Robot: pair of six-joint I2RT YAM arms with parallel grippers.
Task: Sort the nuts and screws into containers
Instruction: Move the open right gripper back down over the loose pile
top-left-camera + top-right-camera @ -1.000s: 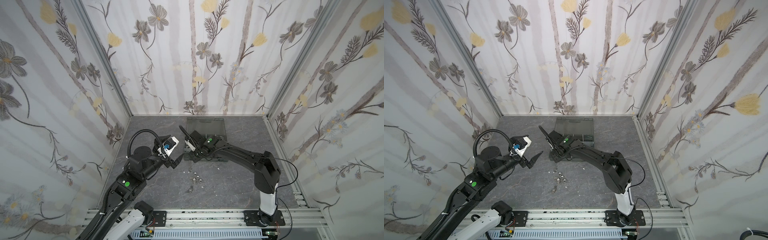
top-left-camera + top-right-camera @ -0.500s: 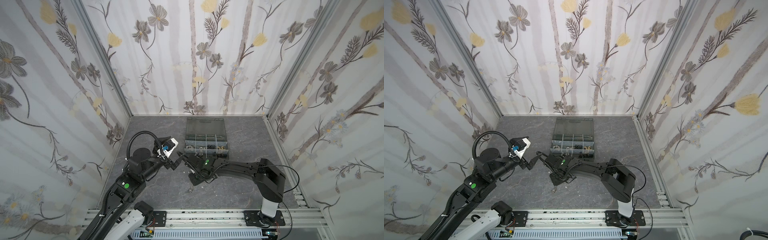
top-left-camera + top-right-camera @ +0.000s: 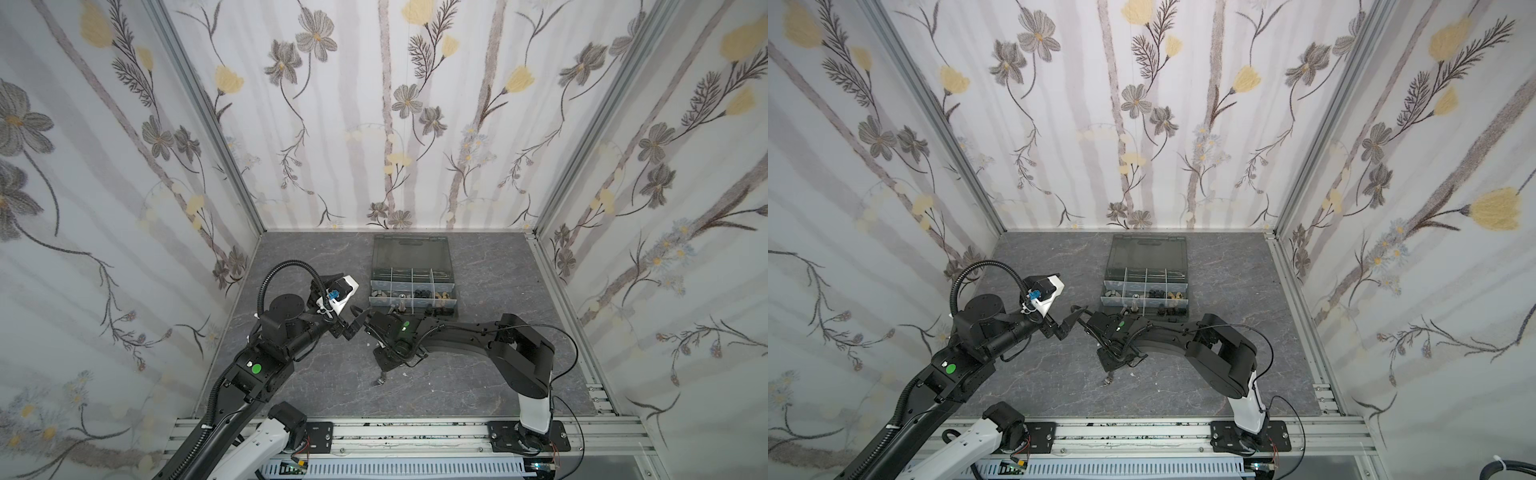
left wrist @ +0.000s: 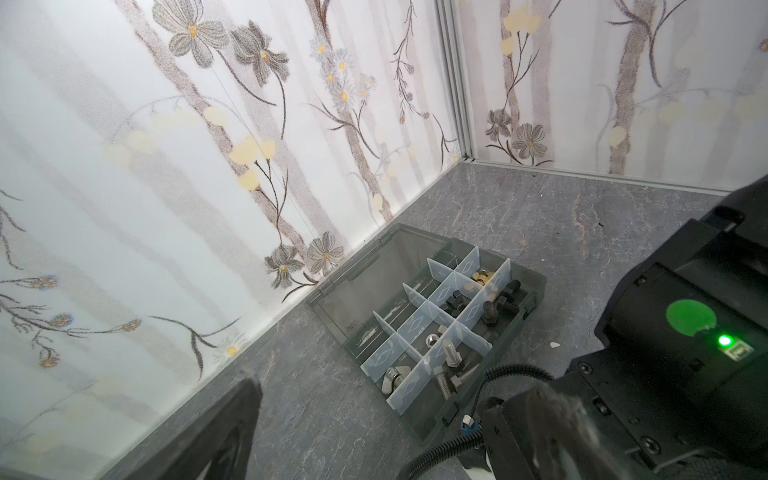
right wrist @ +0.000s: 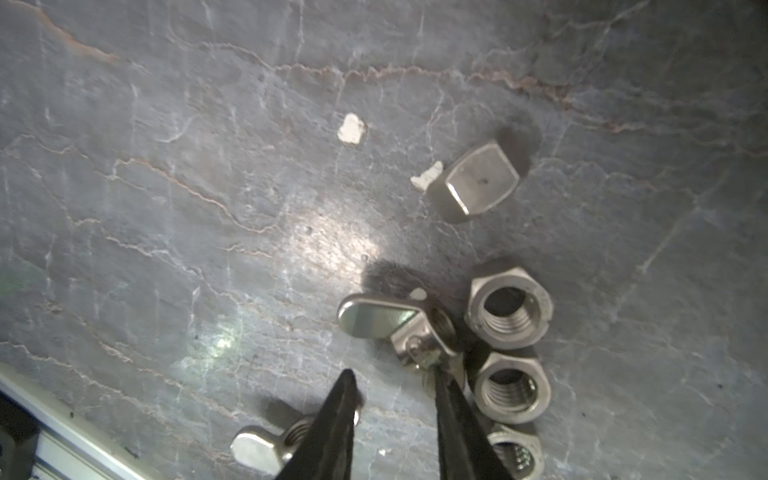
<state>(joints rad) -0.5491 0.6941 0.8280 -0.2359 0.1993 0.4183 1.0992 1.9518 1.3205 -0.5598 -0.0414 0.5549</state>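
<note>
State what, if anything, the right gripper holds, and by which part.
Nothing is held. The right gripper has its jaws apart with bare table between them; one fingertip overlaps a silver wing nut.

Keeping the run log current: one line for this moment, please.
right gripper: open, tips at loose wing nut | left gripper: open, empty | case lid: open

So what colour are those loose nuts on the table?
Shiny silver. The nuts show best in the right wrist view.
</note>
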